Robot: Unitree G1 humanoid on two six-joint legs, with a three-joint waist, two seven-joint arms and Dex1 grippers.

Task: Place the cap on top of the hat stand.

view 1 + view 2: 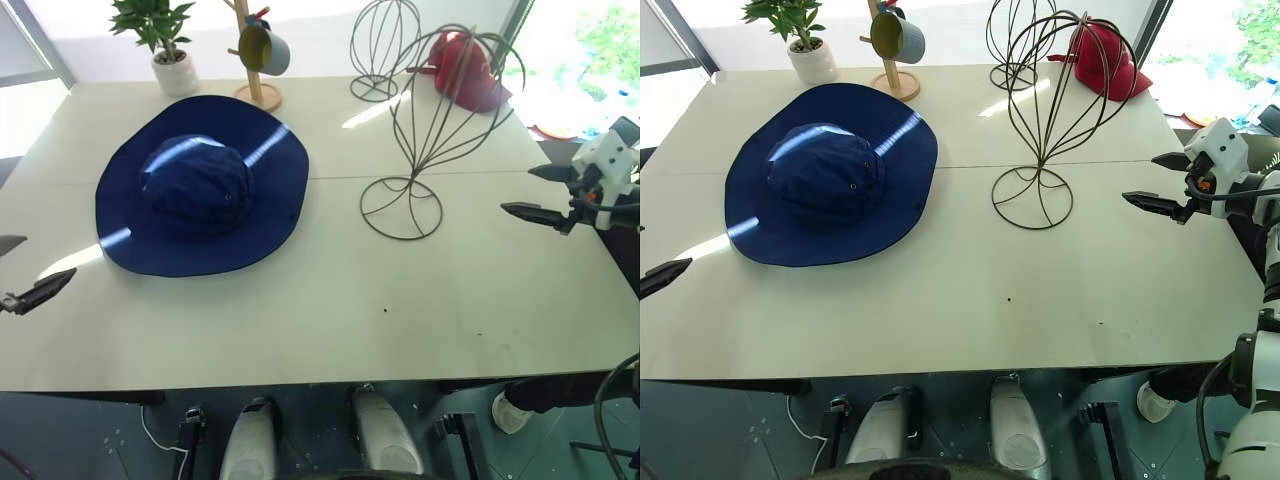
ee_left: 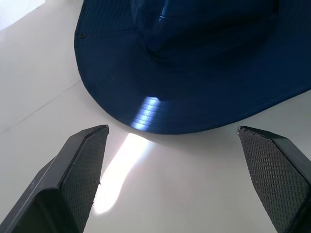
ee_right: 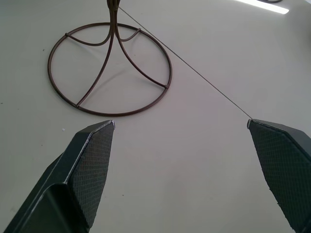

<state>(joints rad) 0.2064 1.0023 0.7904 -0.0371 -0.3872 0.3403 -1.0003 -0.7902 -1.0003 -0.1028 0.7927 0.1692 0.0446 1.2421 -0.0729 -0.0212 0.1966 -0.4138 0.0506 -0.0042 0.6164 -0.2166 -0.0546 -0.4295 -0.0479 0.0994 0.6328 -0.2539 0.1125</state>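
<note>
You're at the very start here: the cap (image 1: 202, 185) lies flat on the table (image 1: 330, 310), crown up, brim spread wide, and nothing has hold of it yet. Take the hat stand (image 1: 425, 130) as your marker. The cap sits well off to the stand's left, clear of its ring base. Behind the stand there's a smaller wire stand (image 1: 383, 48) and a red cap (image 1: 468, 68), and further left along the back edge a mug tree (image 1: 258, 52) and a potted plant (image 1: 166, 42). None of those are your business.

Now the claws. Your left gripper (image 2: 175, 141) is spread wide, holding nothing, hovering just short of the brim's near edge on the side away from the stand. Your right gripper (image 3: 181, 127) is also spread wide and empty, hanging off to the stand's right, aimed at the ring base but touching nothing.

Next move, as I read it: bring the left claw in over the brim edge and pinch the fabric. That brim looks floppy, so expect it to sag when lifted. You'll likely want the right claw across to catch the opposite side, so the crown can come down open over the wire head.
</note>
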